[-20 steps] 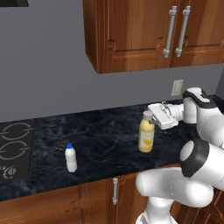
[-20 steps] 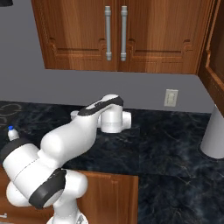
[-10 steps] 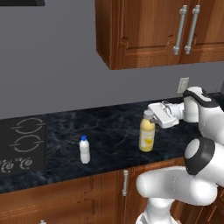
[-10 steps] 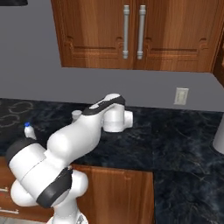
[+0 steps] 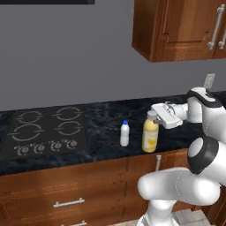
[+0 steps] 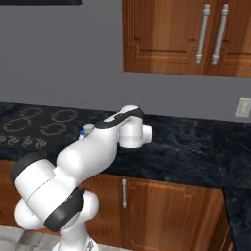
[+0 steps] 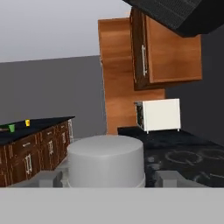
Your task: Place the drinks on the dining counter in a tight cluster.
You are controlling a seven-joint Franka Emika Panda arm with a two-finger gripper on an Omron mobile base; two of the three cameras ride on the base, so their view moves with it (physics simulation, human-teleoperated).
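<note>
My gripper (image 5: 154, 116) is shut on the whitish cap of the yellow juice bottle (image 5: 150, 136), which hangs upright over the front of the narrow black counter (image 5: 101, 150). In the hand view the cap (image 7: 105, 157) sits between my two fingertips (image 7: 47, 177). The small white blue-capped bottle (image 5: 125, 133) stands on that counter just left of the juice bottle. The dining counter (image 7: 41, 122), black over brown cabinets with silver handles, lies far off at the left of the hand view. The wine bottle is out of view.
A cooktop (image 5: 44, 130) is set into the narrow counter at the left. Wooden wall cabinets (image 5: 181, 26) hang above. On the dining counter stand a small green cup (image 7: 11, 127) and a small yellow object (image 7: 27, 123). A white appliance (image 7: 159, 114) stands on a far counter.
The whole picture has slid to the right, so the base has driven left along the counter. The juice bottle has kept its place at my gripper and now hangs close to the white bottle.
</note>
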